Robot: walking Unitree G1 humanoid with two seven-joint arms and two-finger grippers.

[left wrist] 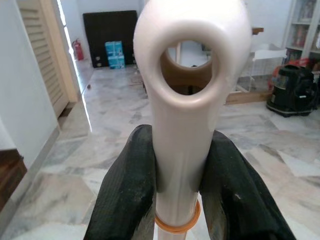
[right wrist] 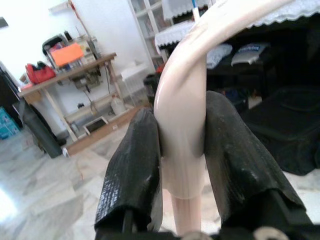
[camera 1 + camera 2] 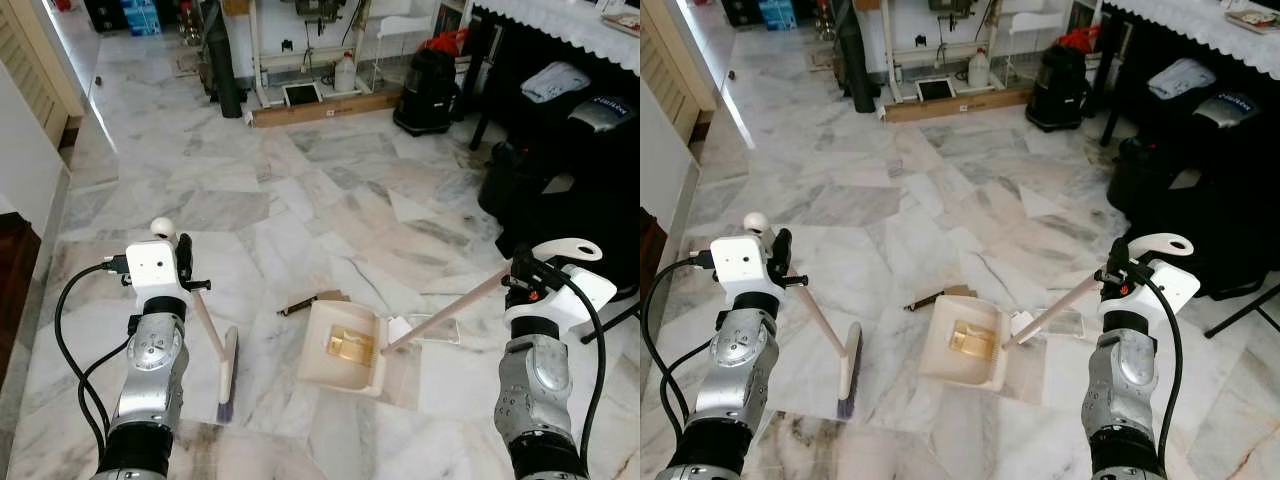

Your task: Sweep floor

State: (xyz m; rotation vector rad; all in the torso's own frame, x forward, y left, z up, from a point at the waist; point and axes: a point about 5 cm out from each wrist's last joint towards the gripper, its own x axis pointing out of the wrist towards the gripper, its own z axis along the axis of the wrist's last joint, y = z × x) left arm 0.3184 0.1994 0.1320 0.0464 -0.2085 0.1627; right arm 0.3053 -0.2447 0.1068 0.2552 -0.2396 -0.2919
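My left gripper (image 1: 175, 180) is shut on the cream handle of a hand broom (image 3: 213, 340); its brush head (image 3: 228, 380) rests on the marble floor, left of the dustpan. My right gripper (image 2: 180, 150) is shut on the curved top of the dustpan handle (image 3: 455, 305), which slopes down to the cream dustpan (image 3: 345, 350) lying on the floor between my arms. A yellowish scrap (image 3: 350, 345) lies inside the pan. A brown strip of debris (image 3: 300, 305) sits on the floor just beyond the pan. A clear wrapper (image 3: 435, 328) lies by the pan's right side.
A black vacuum cleaner (image 3: 425, 90) and a wooden plank (image 3: 325, 105) are at the far end, the plank under a white stand and the vacuum to its right. Dark bags (image 3: 560, 150) and a white-draped table line the right. A white wall (image 3: 25, 170) runs along the left.
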